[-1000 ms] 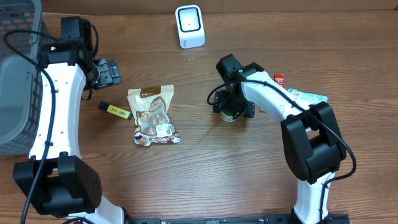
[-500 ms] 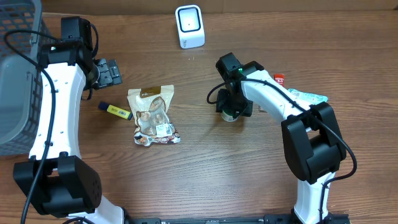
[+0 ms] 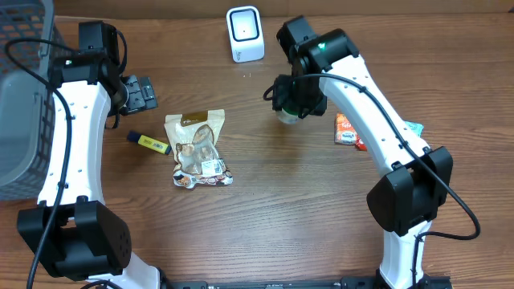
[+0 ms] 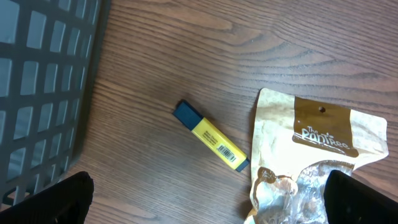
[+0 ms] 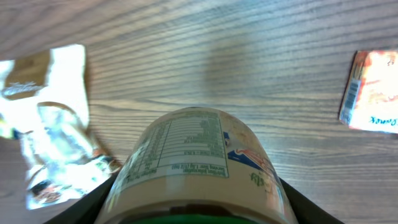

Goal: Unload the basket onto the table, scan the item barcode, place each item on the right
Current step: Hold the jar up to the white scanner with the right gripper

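Observation:
The item is a cream-coloured tub (image 5: 198,154) with a printed nutrition label and a green lid; it faces the right wrist camera. My right gripper (image 3: 294,99) is shut on it, one dark finger (image 5: 93,202) against each side. In the overhead view the tub (image 3: 287,116) hangs above the table, below and to the right of the white barcode scanner (image 3: 244,34) at the back edge. My left gripper (image 3: 138,94) stands wide open at the far left with nothing between its fingertips (image 4: 50,199).
A tan snack bag (image 3: 197,148) and a yellow highlighter (image 3: 149,142) lie left of centre. An orange packet (image 3: 347,128) and a teal wrapper (image 3: 414,128) lie at the right. A grey basket (image 3: 20,96) fills the left edge.
My right arm has lifted the tub off the table and carried it back toward the scanner, which uncovers the orange packet. The left arm has not moved.

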`<state>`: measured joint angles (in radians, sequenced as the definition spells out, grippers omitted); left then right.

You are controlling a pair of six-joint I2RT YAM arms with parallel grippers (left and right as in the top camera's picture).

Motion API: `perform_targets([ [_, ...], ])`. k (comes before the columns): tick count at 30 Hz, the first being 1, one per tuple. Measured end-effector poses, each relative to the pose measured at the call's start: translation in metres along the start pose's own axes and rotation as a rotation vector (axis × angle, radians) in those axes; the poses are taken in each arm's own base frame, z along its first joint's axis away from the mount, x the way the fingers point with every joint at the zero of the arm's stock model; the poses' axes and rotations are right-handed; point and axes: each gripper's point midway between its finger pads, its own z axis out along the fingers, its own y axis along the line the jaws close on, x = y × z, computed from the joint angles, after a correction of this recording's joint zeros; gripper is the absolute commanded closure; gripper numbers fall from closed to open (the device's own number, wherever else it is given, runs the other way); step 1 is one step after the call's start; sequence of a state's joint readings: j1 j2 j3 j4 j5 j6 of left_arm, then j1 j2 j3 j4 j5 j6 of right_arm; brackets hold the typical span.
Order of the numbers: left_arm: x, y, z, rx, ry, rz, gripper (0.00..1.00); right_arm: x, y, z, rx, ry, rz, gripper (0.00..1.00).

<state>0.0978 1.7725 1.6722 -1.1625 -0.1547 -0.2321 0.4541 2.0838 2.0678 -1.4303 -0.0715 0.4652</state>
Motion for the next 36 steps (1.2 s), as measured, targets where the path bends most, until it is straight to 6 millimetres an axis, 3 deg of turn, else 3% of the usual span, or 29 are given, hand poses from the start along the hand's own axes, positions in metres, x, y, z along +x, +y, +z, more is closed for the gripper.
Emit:
perform_targets([
  [4,0.000,0.000,0.000,0.000,0.000,0.000,0.00,-0.011,0.011,-0.025,-0.045,-0.057,-0.018,0.58],
  [10,0.000,0.000,0.000,0.000,0.000,0.000,0.00,-0.031,0.023,-0.031,-0.092,-0.140,-0.034,0.59],
  [19,0.000,0.000,0.000,0.000,0.000,0.000,0.00,-0.140,0.072,-0.058,-0.232,-0.613,-0.126,0.63],
  [23,0.000,0.000,0.000,0.000,0.000,0.000,0.00,-0.174,0.087,-0.043,-0.248,-0.728,-0.180,0.57],
  [29,0.000,0.000,0.000,0.000,0.000,0.000,0.00,-0.227,0.104,0.004,-0.259,-0.916,-0.226,0.60],
  [32,0.000,0.000,0.000,0.000,0.000,0.000,0.00,-0.243,0.109,0.029,-0.274,-0.979,-0.230,0.65],
  [36,0.000,0.000,0.000,0.000,0.000,0.000,0.00,-0.257,0.115,0.045,-0.306,-1.066,-0.232,0.67],
])
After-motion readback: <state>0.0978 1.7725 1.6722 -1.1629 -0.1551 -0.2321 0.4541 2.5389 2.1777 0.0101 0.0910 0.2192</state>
